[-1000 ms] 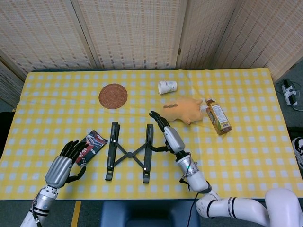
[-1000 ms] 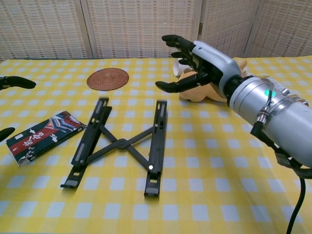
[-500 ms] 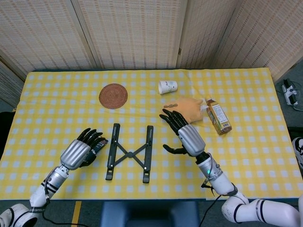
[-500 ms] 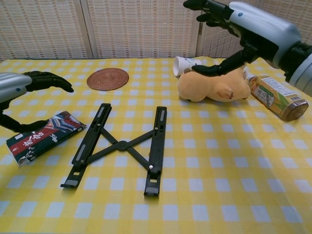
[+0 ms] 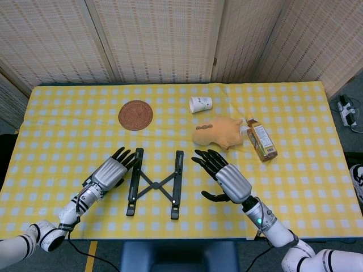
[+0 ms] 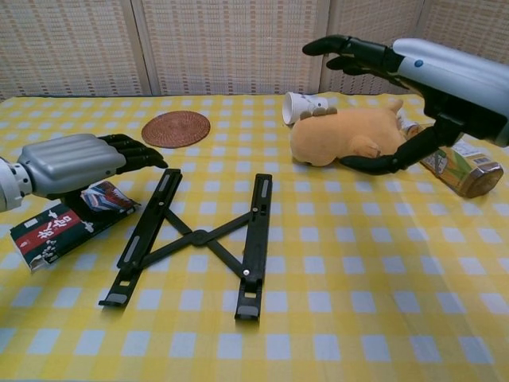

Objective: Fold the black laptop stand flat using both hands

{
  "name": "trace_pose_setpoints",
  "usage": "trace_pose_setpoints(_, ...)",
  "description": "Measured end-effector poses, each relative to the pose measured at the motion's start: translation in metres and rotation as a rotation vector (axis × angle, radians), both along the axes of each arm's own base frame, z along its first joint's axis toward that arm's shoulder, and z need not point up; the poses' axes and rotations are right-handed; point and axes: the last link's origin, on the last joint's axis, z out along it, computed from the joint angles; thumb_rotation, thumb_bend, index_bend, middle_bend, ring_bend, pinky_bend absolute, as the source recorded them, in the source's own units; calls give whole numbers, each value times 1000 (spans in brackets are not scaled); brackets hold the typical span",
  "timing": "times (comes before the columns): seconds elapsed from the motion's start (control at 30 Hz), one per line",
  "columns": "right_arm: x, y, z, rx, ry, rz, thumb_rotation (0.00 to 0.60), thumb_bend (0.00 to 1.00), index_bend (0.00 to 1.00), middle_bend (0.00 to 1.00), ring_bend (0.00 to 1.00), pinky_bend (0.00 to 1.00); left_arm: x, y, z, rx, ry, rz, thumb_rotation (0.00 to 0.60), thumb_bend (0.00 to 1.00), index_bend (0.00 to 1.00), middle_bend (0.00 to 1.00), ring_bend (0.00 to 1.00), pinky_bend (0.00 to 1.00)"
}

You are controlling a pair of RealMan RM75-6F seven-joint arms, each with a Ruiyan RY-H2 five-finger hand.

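The black laptop stand [image 5: 153, 183] [image 6: 199, 236] lies spread open on the yellow checked cloth, its two long bars joined by a crossed brace. My left hand [image 5: 113, 170] [image 6: 75, 161] hovers just left of the left bar with its fingers apart, holding nothing. My right hand [image 5: 223, 176] [image 6: 402, 87] floats to the right of the right bar, fingers spread and empty. Neither hand touches the stand.
A dark printed packet [image 6: 64, 221] lies under my left hand. Behind the stand are a round woven coaster [image 5: 135, 115], a tipped white cup [image 5: 201, 104], a tan plush toy [image 5: 220, 132] and a brown bottle [image 5: 261, 140] lying down.
My left hand has moved right, over the packet to the stand's left bar. My right hand has drawn back right and risen a little. The stand's raised upper bars have dropped flat.
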Motion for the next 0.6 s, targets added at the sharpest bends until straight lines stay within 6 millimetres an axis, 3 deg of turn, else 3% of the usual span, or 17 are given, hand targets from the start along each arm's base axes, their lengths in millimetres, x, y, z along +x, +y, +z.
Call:
trace_pose_setpoints(0.27, -4, 1, 0, 8, -8, -7, 600, 307, 0, 0, 0, 0, -7, 3, -7, 20, 66, 11, 600, 288, 52, 25, 0, 0)
trace_pose_setpoints(0.6, -9, 2, -1, 18, -5, -20, 600, 307, 0, 0, 0, 0, -2, 12, -23, 25, 52, 22, 600, 284, 51, 22, 0, 0)
